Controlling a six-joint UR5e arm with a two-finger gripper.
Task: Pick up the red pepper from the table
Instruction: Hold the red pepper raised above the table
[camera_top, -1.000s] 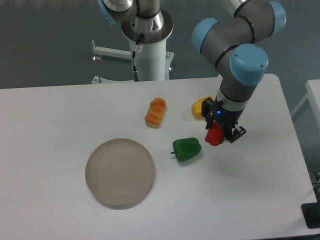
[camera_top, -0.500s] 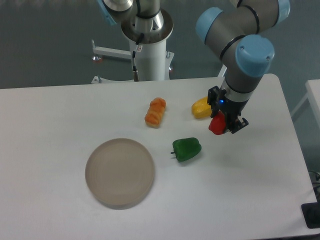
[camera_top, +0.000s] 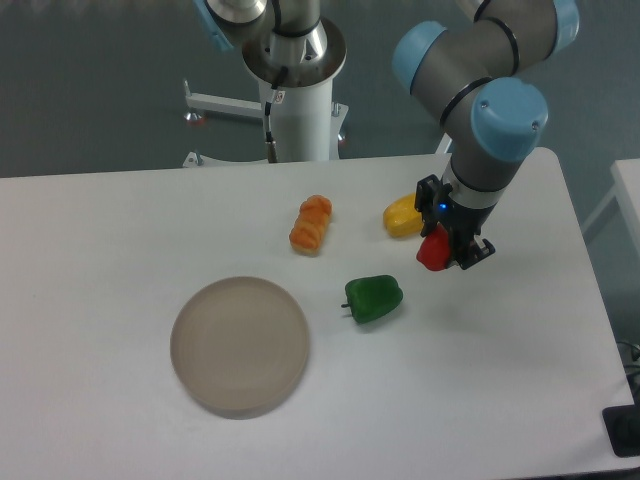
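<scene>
**Red pepper gripped, apparently clear of the table**

The red pepper (camera_top: 432, 252) is clamped in the gripper (camera_top: 447, 250), beside the yellow pepper (camera_top: 403, 215). It appears lifted off the white matte table (camera_top: 120, 230), so the pick is judged largely done. The pepper is glossy, rounded and lumpy.

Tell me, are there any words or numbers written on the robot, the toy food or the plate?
None: no words, numbers or brand names can be read anywhere.
The gripper, shut on the red pepper, shows only a small blue light, not a letter.
The green pepper, yellow pepper, orange toy, plate and table are all plain.
</scene>
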